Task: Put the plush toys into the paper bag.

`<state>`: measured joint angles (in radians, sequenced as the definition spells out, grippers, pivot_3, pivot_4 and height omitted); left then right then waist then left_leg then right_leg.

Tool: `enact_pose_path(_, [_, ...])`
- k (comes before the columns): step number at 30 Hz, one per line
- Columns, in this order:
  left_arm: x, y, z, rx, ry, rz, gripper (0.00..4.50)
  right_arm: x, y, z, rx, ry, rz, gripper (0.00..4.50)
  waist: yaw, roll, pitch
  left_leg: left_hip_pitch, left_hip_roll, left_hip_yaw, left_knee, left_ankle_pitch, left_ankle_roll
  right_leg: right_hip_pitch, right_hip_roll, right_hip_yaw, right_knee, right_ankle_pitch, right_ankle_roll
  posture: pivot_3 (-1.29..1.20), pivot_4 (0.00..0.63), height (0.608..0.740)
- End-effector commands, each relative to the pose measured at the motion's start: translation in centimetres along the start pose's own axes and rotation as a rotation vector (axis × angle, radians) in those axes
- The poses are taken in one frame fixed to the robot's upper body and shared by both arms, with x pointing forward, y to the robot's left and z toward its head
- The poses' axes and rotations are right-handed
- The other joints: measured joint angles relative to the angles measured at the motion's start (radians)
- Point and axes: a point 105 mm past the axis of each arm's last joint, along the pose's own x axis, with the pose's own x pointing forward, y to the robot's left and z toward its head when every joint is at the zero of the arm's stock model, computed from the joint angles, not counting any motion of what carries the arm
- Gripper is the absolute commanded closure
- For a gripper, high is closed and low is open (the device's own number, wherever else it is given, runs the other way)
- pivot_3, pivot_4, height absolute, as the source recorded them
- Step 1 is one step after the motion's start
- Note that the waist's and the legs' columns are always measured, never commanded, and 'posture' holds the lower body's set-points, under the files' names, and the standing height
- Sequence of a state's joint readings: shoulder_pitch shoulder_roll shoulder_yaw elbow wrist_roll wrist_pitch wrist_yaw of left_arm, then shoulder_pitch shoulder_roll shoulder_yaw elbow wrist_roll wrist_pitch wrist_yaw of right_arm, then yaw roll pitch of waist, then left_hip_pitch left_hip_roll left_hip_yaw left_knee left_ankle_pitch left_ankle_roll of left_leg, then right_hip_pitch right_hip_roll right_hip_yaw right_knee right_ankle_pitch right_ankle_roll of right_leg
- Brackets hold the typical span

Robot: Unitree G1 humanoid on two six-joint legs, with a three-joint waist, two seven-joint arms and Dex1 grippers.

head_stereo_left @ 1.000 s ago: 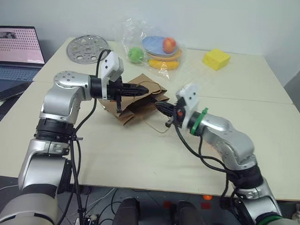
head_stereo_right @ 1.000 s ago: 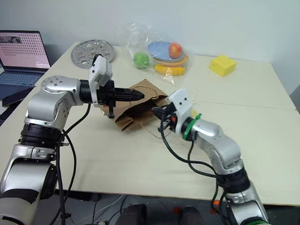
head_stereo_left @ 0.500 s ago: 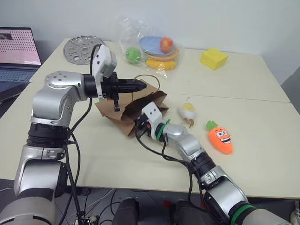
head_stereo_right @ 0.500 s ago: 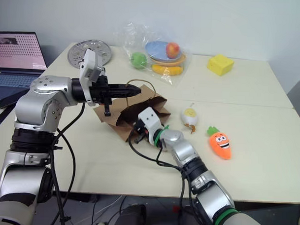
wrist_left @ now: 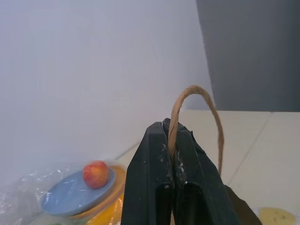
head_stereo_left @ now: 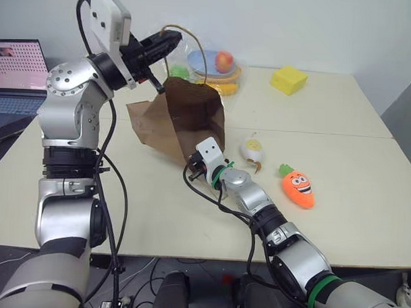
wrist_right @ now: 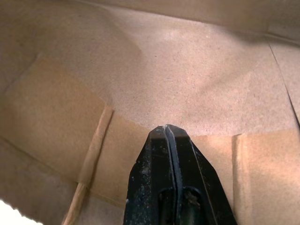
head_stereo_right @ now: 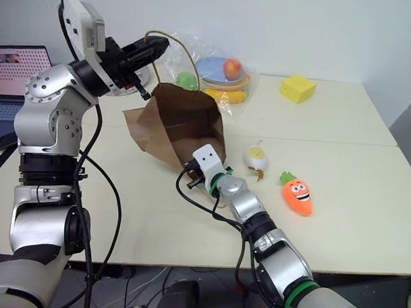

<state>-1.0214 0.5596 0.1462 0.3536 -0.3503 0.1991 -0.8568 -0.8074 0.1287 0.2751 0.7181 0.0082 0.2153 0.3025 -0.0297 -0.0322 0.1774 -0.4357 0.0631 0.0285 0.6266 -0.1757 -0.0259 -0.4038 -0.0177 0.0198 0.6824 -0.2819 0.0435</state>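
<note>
Left gripper [wrist_left: 171,133] clenched on paper bag [head_stereo_left: 186,119] handle, right gripper [wrist_right: 167,136] shut empty inside — should spread bag mouth wide before grabbing 2 plush toys [head_stereo_left: 297,186].

No text, label, brand, number or sign can be read anywhere here. The open laptop [head_stereo_left: 18,70] at the table's edge, on the far side of the brown kraft paper bag [head_stereo_left: 183,123] from the orange plush carrot [head_stereo_left: 298,187], shows a pinkish screen with rows of tiny marks, too small to make out. The carrot bears only a cartoon face, no lettering, and the paper bag is plain.
</note>
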Motion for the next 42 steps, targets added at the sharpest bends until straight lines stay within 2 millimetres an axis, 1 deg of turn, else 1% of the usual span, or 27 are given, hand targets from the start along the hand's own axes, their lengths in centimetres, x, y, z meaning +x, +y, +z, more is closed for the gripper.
enact_pose_path(1, [-0.1, 0.5, 2.3, 0.063, -0.078, 0.024, 4.50, 0.3, -0.1, 0.8, -0.010, -0.015, -0.014, 4.49, 0.000, 0.000, 0.000, -0.001, 0.000, 0.000, -0.001, 0.000, 0.000, -0.001, 0.000, 0.000, 0.000, 0.000, 0.000, 0.00, 0.150, 0.740])
enact_pose_path(4, [-0.6, -0.1, 0.8, 0.055, -0.028, -0.006, 4.50, 0.2, -0.6, 1.0, 0.005, -0.018, -0.032, 4.49, -0.001, 0.000, 0.000, -0.001, 0.000, 0.001, -0.001, 0.000, -0.001, -0.001, 0.000, 0.001, 0.000, 0.000, 0.000, 0.00, 0.150, 0.740])
enact_pose_path(6, [-1.2, -0.8, -0.5, 0.042, 0.018, -0.038, 4.50, 0.1, -0.6, 1.1, -0.004, -0.026, -0.014, 4.49, -0.002, 0.000, 0.000, -0.001, 0.000, 0.002, -0.001, -0.001, -0.001, -0.001, 0.000, 0.001, 0.000, 0.000, 0.000, 0.00, 0.150, 0.740])
enact_pose_path(9, [-2.0, -1.8, -1.9, 0.016, 0.071, -0.080, 4.50, -0.3, 0.4, 2.6, 0.016, -0.097, 0.070, 4.49, -0.002, 0.000, 0.000, -0.001, 0.000, 0.002, -0.001, -0.001, -0.001, -0.001, 0.000, 0.001, 0.000, 0.000, 0.000, 0.00, 0.150, 0.740])
enact_pose_path(11, [-2.4, -2.5, -2.6, 0.007, 0.097, -0.108, 4.50, -0.7, 0.6, 3.4, 0.007, -0.133, 0.099, 4.49, -0.001, 0.000, 0.000, -0.001, 0.000, 0.001, -0.001, -0.001, -0.001, -0.001, 0.000, 0.001, 0.000, 0.000, 0.000, 0.00, 0.150, 0.740])
enact_pose_path(12, [-2.4, -2.8, -3.0, -0.011, 0.099, -0.113, 4.50, -1.3, 0.7, 4.7, 0.001, -0.182, 0.122, 4.49, 0.000, 0.000, 0.000, -0.001, 0.000, 0.001, -0.001, -0.001, -0.001, -0.001, 0.000, 0.001, 0.000, 0.000, 0.000, 0.00, 0.150, 0.740])
enact_pose_path(13, [-2.4, -3.0, -3.2, -0.023, 0.098, -0.113, 4.50, -1.8, 0.8, 5.5, -0.003, -0.214, 0.138, 4.49, 0.002, 0.000, 0.000, -0.001, 0.000, 0.001, -0.001, -0.001, -0.001, -0.001, 0.000, 0.001, 0.000, 0.000, 0.000, 0.00, 0.150, 0.740])
enact_pose_path(14, [-2.4, -3.3, -3.4, -0.036, 0.100, -0.122, 4.50, -2.9, 0.6, 7.1, 0.000, -0.277, 0.155, 4.49, 0.002, 0.000, 0.000, -0.001, 0.000, 0.001, -0.001, -0.001, -0.001, -0.001, 0.000, 0.001, 0.000, 0.000, 0.000, 0.00, 0.150, 0.740])
enact_pose_path(15, [-2.4, -3.5, -3.6, -0.045, 0.101, -0.127, 4.50, -3.7, 0.5, 8.1, 0.002, -0.316, 0.165, 4.49, 0.003, 0.000, 0.000, -0.002, 0.000, 0.001, 0.000, -0.001, -0.001, -0.001, 0.000, 0.001, -0.001, 0.000, 0.000, 0.00, 0.150, 0.740])
enact_pose_path(17, [-2.4, -3.8, -3.8, -0.053, 0.109, -0.138, 4.50, -5.0, 0.4, 9.2, 0.002, -0.355, 0.186, 4.49, 0.003, 0.000, 0.000, -0.002, 0.000, 0.001, 0.000, -0.001, -0.001, -0.001, -0.001, 0.001, -0.001, 0.000, 0.000, 0.00, 0.150, 0.740])
enact_pose_path(18, [-2.4, -4.0, -3.9, -0.056, 0.112, -0.140, 4.50, -5.5, 0.4, 9.4, 0.002, -0.361, 0.197, 4.49, 0.003, 0.000, 0.000, -0.002, 0.000, 0.001, 0.000, -0.001, -0.001, -0.001, -0.001, 0.001, -0.001, 0.000, 0.000, 0.00, 0.150, 0.740])
enact_pose_path(19, [-2.3, -4.3, -4.1, -0.069, 0.114, -0.155, 4.50, -7.1, -0.3, 10.3, 0.019, -0.408, 0.195, 4.49, 0.003, 0.000, 0.000, -0.002, 0.000, 0.001, 0.000, -0.001, -0.001, -0.001, -0.001, 0.001, -0.001, 0.000, 0.000, 0.00, 0.150, 0.740])
enact_pose_path(21, [-2.2, -4.8, -4.3, -0.086, 0.115, -0.175, 4.50, -9.7, -1.4, 11.5, 0.031, -0.470, 0.181, 4.49, 0.007, 0.000, 0.000, -0.002, 0.000, 0.001, 0.000, -0.001, -0.001, -0.001, 0.000, 0.000, -0.001, 0.000, 0.000, 0.00, 0.150, 0.740])
enact_pose_path(23, [-2.2, -5.2, -4.5, -0.097, 0.119, -0.191, 4.50, -12.7, -3.3, 12.0, 0.041, -0.496, 0.121, 4.14, 0.009, 0.000, 0.000, -0.002, 0.000, 0.001, 0.000, -0.001, -0.001, -0.001, -0.001, 0.000, -0.001, 0.000, 0.000, 0.00, 0.150, 0.740])
enact_pose_path(24, [-2.2, -5.3, -4.5, -0.100, 0.121, -0.194, 4.50, -13.9, -4.0, 12.1, 0.046, -0.500, 0.097, 3.95, 0.008, 0.000, 0.000, -0.003, 0.000, 0.001, 0.000, -0.001, -0.001, -0.001, -0.001, 0.000, -0.002, 0.000, 0.000, 0.00, 0.150, 0.740])
enact_pose_path(27, [-2.3, -5.4, -4.6, -0.107, 0.126, -0.202, 4.50, -16.0, -5.1, 12.1, 0.044, -0.486, 0.041, 2.97, 0.006, 0.000, 0.000, -0.002, 0.000, 0.001, 0.000, -0.001, -0.001, -0.001, -0.001, 0.001, -0.002, 0.000, 0.000, 0.00, 0.150, 0.740])
enact_pose_path(28, [-2.4, -5.4, -4.7, -0.106, 0.130, -0.205, 4.50, -16.9, -5.8, 11.6, 0.037, -0.464, 0.004, 2.53, 0.006, 0.000, 0.000, -0.002, 0.000, 0.001, 0.000, -0.001, -0.001, -0.001, -0.001, 0.001, -0.001, 0.000, 0.000, 0.00, 0.150, 0.740])
enact_pose_path(29, [-2.4, -5.4, -4.8, -0.107, 0.132, -0.206, 4.50, -18.9, -7.2, 10.0, 0.027, -0.408, -0.076, 2.23, 0.005, 0.000, 0.000, -0.002, 0.000, 0.001, 0.000, -0.001, -0.001, -0.001, 0.000, 0.000, -0.001, 0.000, -0.001, 0.00, 0.150, 0.740])
enact_pose_path(30, [-2.4, -5.4, -4.8, -0.106, 0.133, -0.206, 4.50, -20.3, -8.0, 8.9, 0.020, -0.364, -0.128, 1.83, 0.006, 0.000, 0.000, -0.002, 0.000, 0.001, 0.000, -0.001, -0.001, -0.001, 0.000, 0.000, -0.001, 0.000, -0.001, 0.00, 0.150, 0.740])
enact_pose_path(31, [-2.4, -5.4, -4.9, -0.108, 0.135, -0.206, 4.50, -21.9, -8.9, 7.2, 0.026, -0.305, -0.195, 1.54, 0.010, 0.000, 0.000, -0.001, 0.000, 0.001, -0.001, -0.001, -0.001, 0.000, 0.000, 0.000, -0.002, -0.001, -0.002, 0.00, 0.150, 0.740])
enact_pose_path(34, [-2.4, -5.4, -5.0, -0.110, 0.137, -0.205, 4.50, -25.0, -9.7, 3.8, 0.049, -0.194, -0.304, 0.45, 0.023, 0.000, 0.000, -0.002, -0.001, 0.002, -0.001, -0.001, -0.002, -0.001, -0.001, 0.001, -0.003, -0.001, -0.002, 0.00, 0.150, 0.740])
enact_pose_path(35, [-2.4, -5.4, -5.0, -0.109, 0.137, -0.204, 4.50, -25.6, -9.7, 3.1, 0.055, -0.174, -0.325, 0.10, 0.024, 0.000, 0.000, -0.002, -0.001, 0.002, -0.001, -0.001, -0.002, -0.001, -0.001, 0.001, -0.003, -0.001, -0.002, 0.00, 0.150, 0.740])
enact_pose_path(37, [-2.4, -5.2, -5.0, -0.108, 0.137, -0.198, 4.50, -26.2, -9.5, 2.2, 0.066, -0.144, -0.354, 0.04, 0.015, 0.000, 0.000, -0.001, 0.000, 0.003, -0.001, -0.001, -0.002, -0.001, 0.000, 0.002, -0.003, -0.001, -0.001, 0.00, 0.150, 0.740])
enact_pose_path(38, [-2.4, -5.3, -5.0, -0.109, 0.138, -0.198, 4.50, -26.6, -9.3, 1.1, 0.090, -0.119, -0.383, 0.04, 0.011, 0.000, 0.000, -0.001, 0.000, 0.003, -0.001, -0.001, -0.001, -0.001, 0.000, 0.003, -0.003, -0.001, -0.001, 0.00, 0.150, 0.740])
enact_pose_path(39, [-2.3, -5.3, -5.0, -0.111, 0.139, -0.202, 4.50, -27.0, -9.1, -0.4, 0.104, -0.074, -0.424, 0.04, 0.010, 0.000, 0.000, 0.000, 0.000, 0.003, -0.001, -0.001, -0.001, -0.001, 0.001, 0.004, -0.002, -0.001, -0.001, 0.00, 0.150, 0.740])
enact_pose_path(42, [-2.3, -5.5, -4.9, -0.112, 0.141, -0.211, 4.50, -27.5, -8.2, -3.2, 0.130, 0.008, -0.469, 0.04, 0.007, 0.000, 0.000, 0.001, 0.001, 0.002, 0.000, -0.001, -0.001, 0.000, 0.001, 0.003, -0.002, -0.002, 0.000, 0.00, 0.150, 0.740])
